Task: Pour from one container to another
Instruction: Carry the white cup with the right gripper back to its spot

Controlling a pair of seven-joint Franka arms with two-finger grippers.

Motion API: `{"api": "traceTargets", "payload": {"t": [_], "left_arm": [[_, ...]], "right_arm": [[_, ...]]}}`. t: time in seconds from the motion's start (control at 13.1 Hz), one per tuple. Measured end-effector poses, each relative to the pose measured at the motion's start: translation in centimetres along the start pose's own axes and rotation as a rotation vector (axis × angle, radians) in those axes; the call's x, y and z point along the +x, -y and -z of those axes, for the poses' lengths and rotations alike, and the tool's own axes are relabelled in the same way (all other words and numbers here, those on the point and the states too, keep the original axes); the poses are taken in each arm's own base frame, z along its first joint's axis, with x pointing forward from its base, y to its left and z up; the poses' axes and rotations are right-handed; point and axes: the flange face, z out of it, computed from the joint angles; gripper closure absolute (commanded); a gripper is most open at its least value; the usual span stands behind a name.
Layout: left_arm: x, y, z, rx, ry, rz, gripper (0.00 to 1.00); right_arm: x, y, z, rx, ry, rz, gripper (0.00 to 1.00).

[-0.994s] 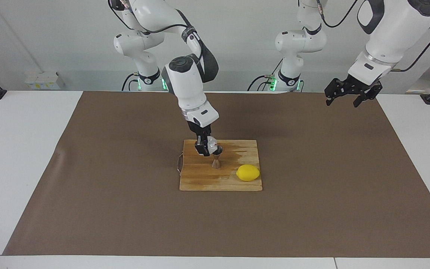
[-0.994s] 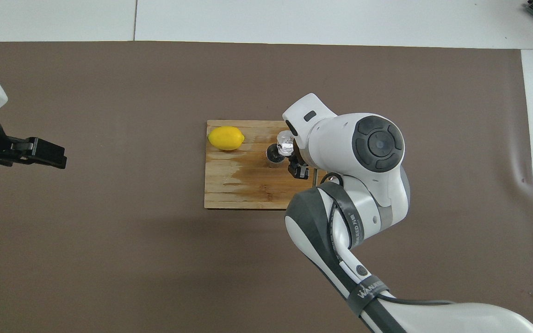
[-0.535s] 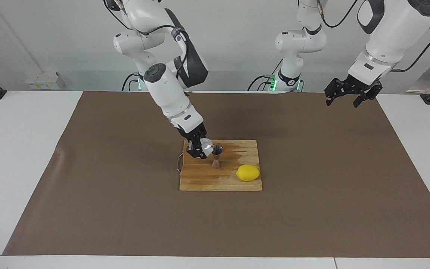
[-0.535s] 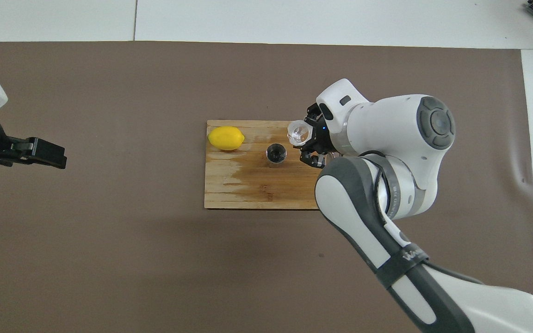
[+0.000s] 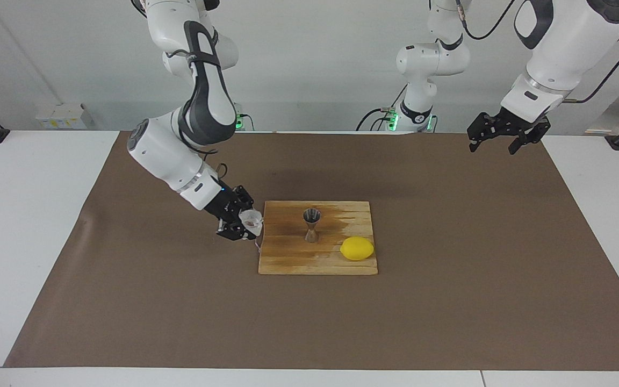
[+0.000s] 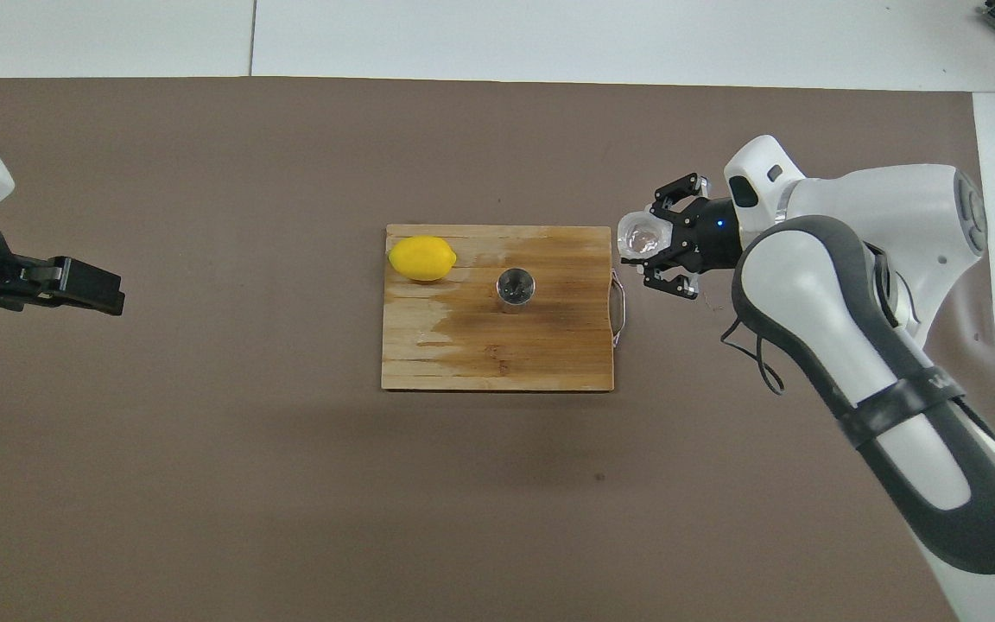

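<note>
The steel jigger [image 5: 311, 226] stands upright on the wooden board [image 5: 288, 260], near its middle; from overhead its open mouth [image 6: 515, 288] shows. My right gripper [image 5: 246, 224] is shut on the clear glass tumbler [image 5: 251, 219] and holds it about upright, low over the brown mat just off the board's handle edge, toward the right arm's end of the table. Overhead, the tumbler [image 6: 641, 239] sits between the right gripper's [image 6: 651, 253] fingers, clear of the board [image 6: 463, 363]. My left gripper [image 5: 495, 146] waits open and empty, high over the mat's corner at the left arm's end; it also shows overhead [image 6: 87, 289].
A yellow lemon [image 5: 357, 248] lies on the board's corner toward the left arm's end, farther from the robots than the jigger; it shows overhead too [image 6: 421, 258]. A thin wire handle [image 6: 619, 301] sticks out from the board's edge below the tumbler. A brown mat [image 5: 449, 301] covers the table.
My right gripper has swung the tumbler from over the jigger's mouth back off the board toward the right arm's end, turning it upright. The left arm has not moved.
</note>
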Motion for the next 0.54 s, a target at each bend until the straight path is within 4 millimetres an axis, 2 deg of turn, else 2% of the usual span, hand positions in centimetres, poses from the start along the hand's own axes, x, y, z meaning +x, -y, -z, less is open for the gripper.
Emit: {"api": "traceTargets", "payload": {"t": [0.23, 0.38, 0.54], "left_arm": [[0.0, 0.0, 0.0, 0.000, 0.000, 0.000, 0.00], [0.0, 0.0, 0.0, 0.000, 0.000, 0.000, 0.00], [0.0, 0.0, 0.0, 0.000, 0.000, 0.000, 0.00]], "right_arm": [[-7.7, 0.7, 1.4, 0.009, -0.023, 0.017, 0.94], [-11.9, 1.4, 2.4, 0.011, -0.035, 0.019, 0.93], [-15.8, 2.7, 2.4, 0.005, -0.085, 0.011, 0.91]]}}
